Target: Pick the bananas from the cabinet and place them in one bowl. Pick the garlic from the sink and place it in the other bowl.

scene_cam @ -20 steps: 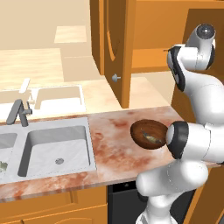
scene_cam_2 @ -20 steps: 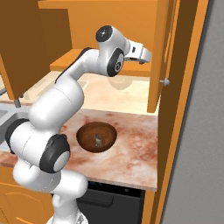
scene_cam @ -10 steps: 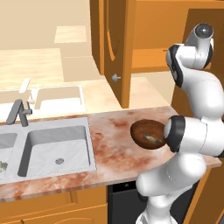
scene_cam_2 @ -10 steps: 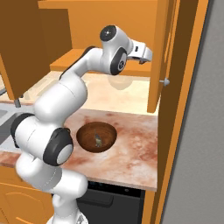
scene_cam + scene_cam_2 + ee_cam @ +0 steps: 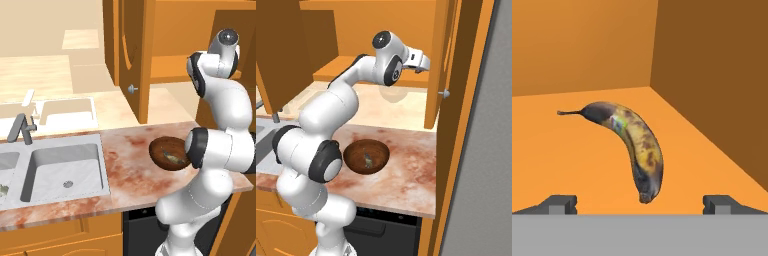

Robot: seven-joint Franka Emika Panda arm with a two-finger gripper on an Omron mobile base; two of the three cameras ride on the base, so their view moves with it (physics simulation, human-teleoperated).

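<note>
Gripper (image 5: pixel 640 205) inside the cabinet (image 5: pixel 321 45), jaws spread wide, bananas (image 5: pixel 632 145) lying on the shelf (image 5: pixel 572 160) between the fingertips, ungripped

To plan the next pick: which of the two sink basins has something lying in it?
The basin farther from the brown bowl: a small pale lump lies on its floor. The nearer basin has just its round drain.
</note>
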